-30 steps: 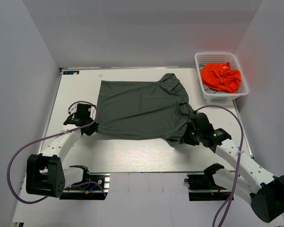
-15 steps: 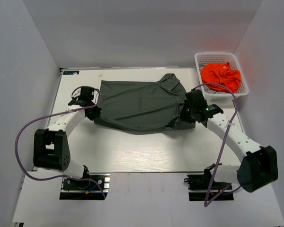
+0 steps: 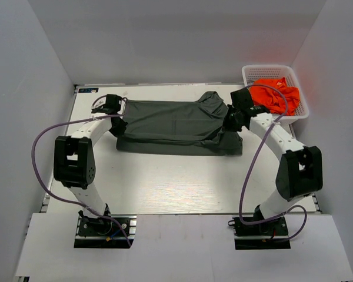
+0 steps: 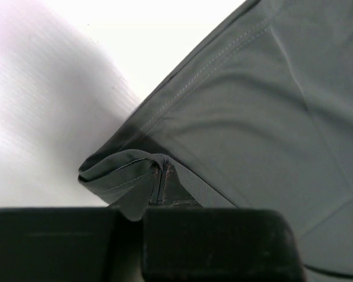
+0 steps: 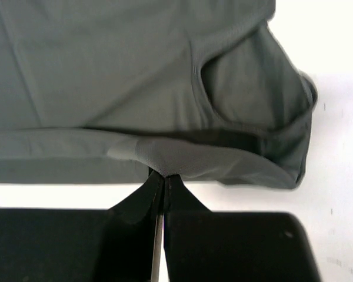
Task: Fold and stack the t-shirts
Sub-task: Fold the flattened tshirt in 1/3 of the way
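The dark olive-grey t-shirt (image 3: 170,126) lies across the far half of the white table, doubled over into a narrow band. My left gripper (image 3: 119,117) is at its left end, shut on a folded hem corner (image 4: 135,176). At the right end, by the sleeve and neck opening (image 5: 253,100), my right gripper (image 3: 230,120) is shut on the lifted fabric edge (image 5: 165,161). The wrist views show the left gripper (image 4: 159,182) and the right gripper (image 5: 165,179) each pinching cloth, the fabric (image 4: 265,117) spreading away from them. The bright orange t-shirt (image 3: 275,95) is bunched in the basket.
The white lattice basket (image 3: 267,67) stands at the far right corner, just right of my right wrist. Grey walls close in the left, back and right sides. Bare white table (image 3: 165,182) runs between the shirt and the arm bases.
Both arms have swung away from the near edge toward the back, carrying the shirt's near edge over itself. The shirt has gone from a wide spread to a narrow folded band.
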